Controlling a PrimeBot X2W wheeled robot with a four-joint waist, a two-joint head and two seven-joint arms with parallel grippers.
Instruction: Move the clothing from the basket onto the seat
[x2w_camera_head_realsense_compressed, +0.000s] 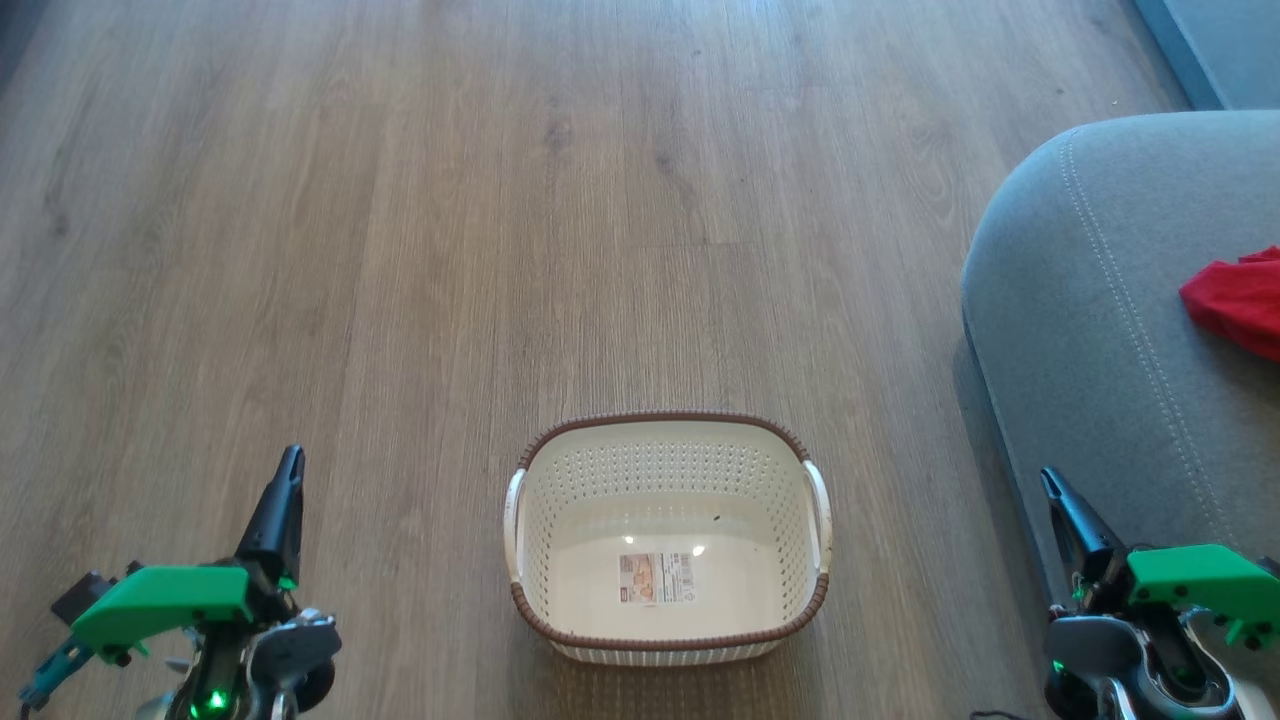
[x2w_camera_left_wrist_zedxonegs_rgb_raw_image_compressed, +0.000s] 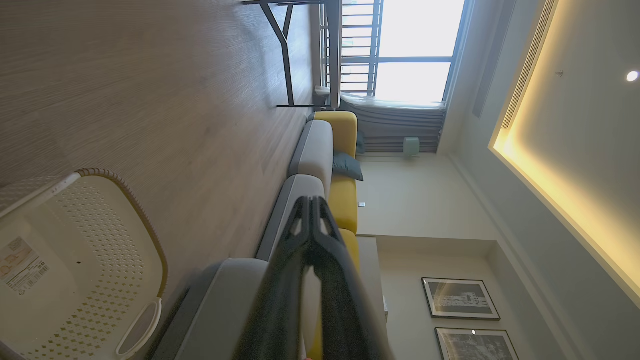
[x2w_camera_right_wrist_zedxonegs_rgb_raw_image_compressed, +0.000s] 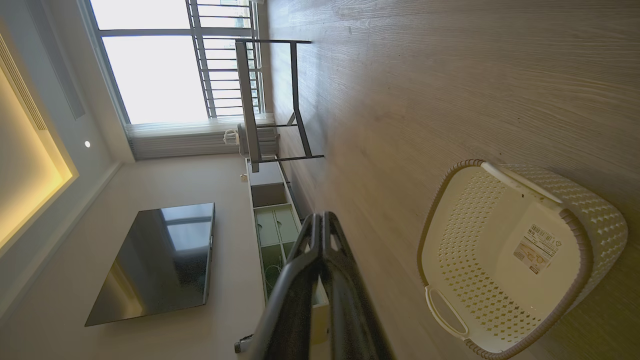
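Lying bunched on the seat (x2w_camera_head_realsense_compressed: 1090, 330) is red clothing (x2w_camera_head_realsense_compressed: 1238, 302).

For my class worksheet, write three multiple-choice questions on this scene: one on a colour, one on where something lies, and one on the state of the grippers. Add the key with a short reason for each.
1. What colour is the rim of the basket?
A brown
B green
C red

2. Where does the red clothing lie?
A inside the basket
B on the grey seat
C over a basket handle

3. How are the left gripper and the right gripper?
A both spread wide
B both shut on nothing
C both shut on clothing

Key:
1 A, a brown woven-look band runs round the top of the cream basket.
2 B, the red fabric rests on the seat's cushion, and the basket holds no garment.
3 B, each wrist view shows the two dark fingertips meeting with nothing between them.
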